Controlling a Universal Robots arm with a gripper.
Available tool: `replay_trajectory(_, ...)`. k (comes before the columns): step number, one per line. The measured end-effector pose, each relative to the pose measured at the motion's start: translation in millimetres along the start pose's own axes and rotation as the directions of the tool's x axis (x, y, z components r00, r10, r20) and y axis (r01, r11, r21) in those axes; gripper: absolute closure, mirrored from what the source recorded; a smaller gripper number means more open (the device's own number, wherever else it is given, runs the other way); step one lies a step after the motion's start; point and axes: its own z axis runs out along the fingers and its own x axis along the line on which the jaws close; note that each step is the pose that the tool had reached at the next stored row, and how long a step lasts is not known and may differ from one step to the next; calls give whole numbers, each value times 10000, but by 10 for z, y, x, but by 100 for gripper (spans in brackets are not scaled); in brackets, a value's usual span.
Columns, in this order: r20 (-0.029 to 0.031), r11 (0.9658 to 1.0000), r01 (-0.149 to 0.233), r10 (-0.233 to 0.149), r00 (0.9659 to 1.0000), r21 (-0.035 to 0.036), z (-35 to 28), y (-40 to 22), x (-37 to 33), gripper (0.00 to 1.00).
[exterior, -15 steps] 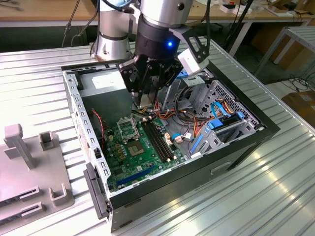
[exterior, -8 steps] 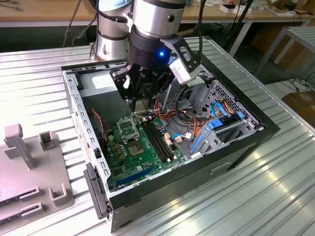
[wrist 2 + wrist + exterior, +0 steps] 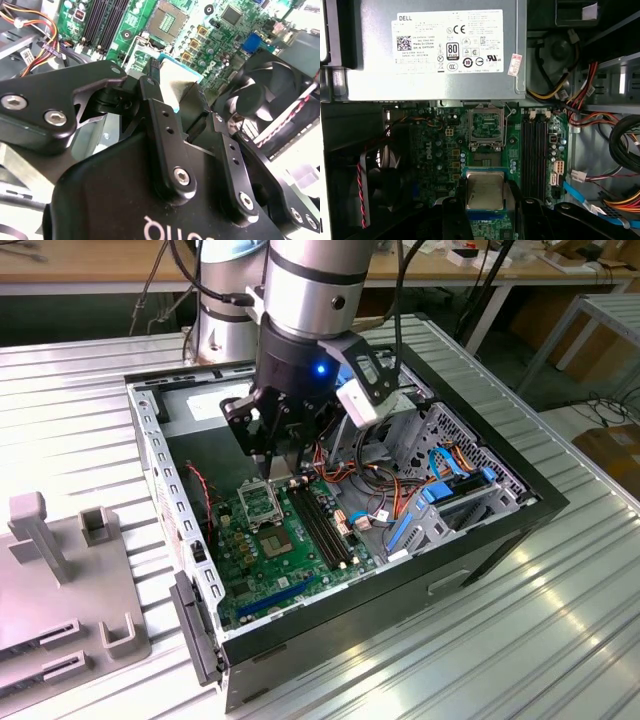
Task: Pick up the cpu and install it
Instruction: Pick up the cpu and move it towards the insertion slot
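While vertical, claw (image 3: 278, 476) around cpu (image 3: 484, 190).

The cpu (image 3: 484, 190): small flat square chip with a dull silver-grey metal top, faintly mottled. It is held roughly parallel to the green board (image 3: 435, 165), metal face up, clamped at two opposite sides between the jaws of the gripper (image 3: 484, 202). It is carried over the board just beside the open socket (image 3: 486, 127), not yet seated in it.
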Motion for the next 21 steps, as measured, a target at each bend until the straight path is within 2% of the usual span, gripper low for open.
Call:
replay_trajectory(6, 1, 10000, 32, -32, 10000, 2, 118, 3, -3, 58)
replay_trajectory(17, -8, 10000, 47, -47, 10000, 2, 352, -45, -13, 58)
replay_trajectory(21, -9, 10000, 49, -49, 10000, 10, 379, -45, -15, 58)
